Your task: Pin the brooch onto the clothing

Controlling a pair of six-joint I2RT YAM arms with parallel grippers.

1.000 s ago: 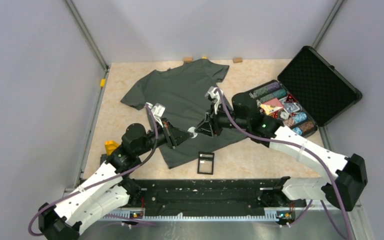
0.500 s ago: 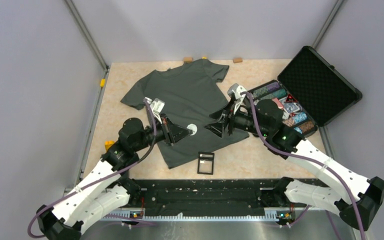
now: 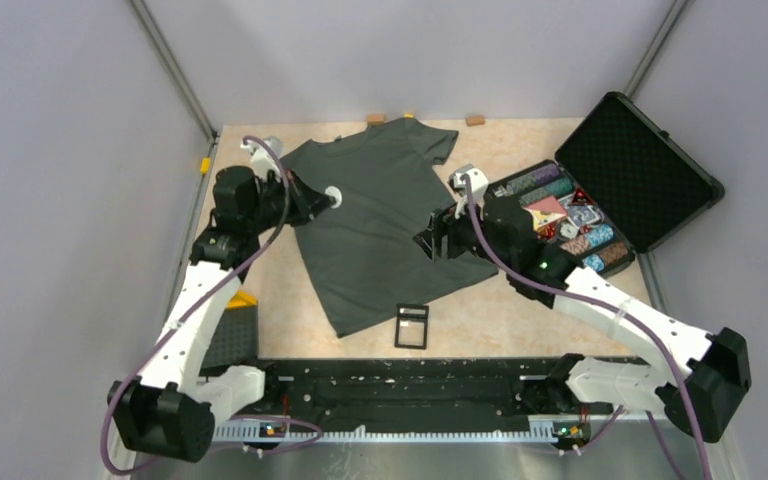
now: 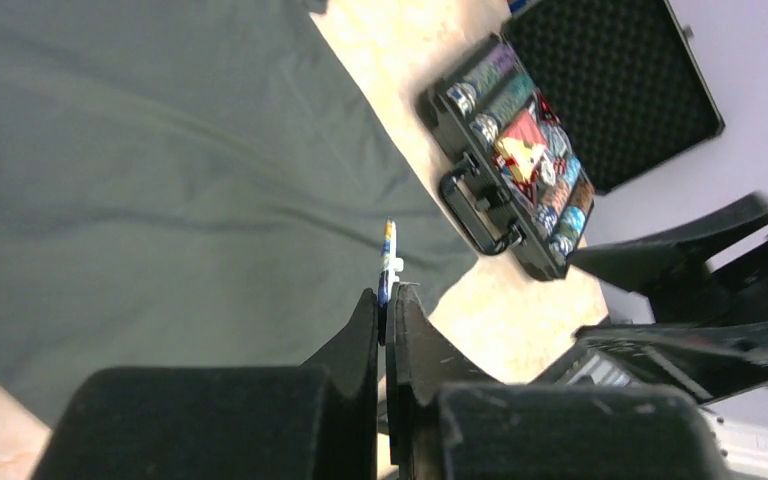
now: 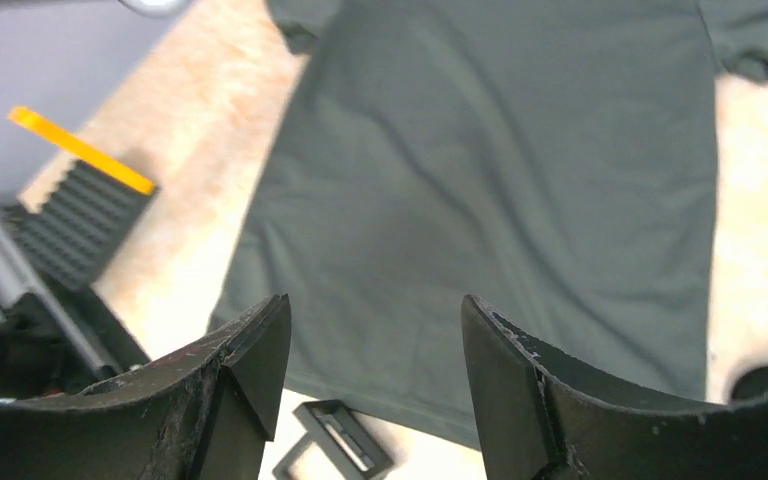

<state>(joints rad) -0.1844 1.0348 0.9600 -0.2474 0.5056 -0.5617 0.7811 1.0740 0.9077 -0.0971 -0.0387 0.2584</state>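
Observation:
The dark grey-green T-shirt (image 3: 380, 215) lies flat in the middle of the table; it also fills the left wrist view (image 4: 160, 170) and the right wrist view (image 5: 520, 170). My left gripper (image 3: 320, 198) is shut on the brooch (image 3: 334, 196), held above the left side of the shirt's chest. In the left wrist view the brooch (image 4: 389, 262) stands edge-on, sticking out of the closed fingertips (image 4: 385, 305). My right gripper (image 3: 428, 243) is open and empty above the shirt's right edge; in its own view the gripper (image 5: 375, 325) shows a wide gap.
An open black case (image 3: 600, 185) with colourful poker chips stands at the right. A small black square frame (image 3: 412, 326) lies below the shirt's hem, also in the right wrist view (image 5: 335, 452). A dark foam block (image 3: 228, 335) with a yellow strip lies at the left front.
My left arm has swung from the shirt's lower middle up to the left side of its chest, carrying the brooch. My right gripper has drawn back to the right and opened off the brooch.

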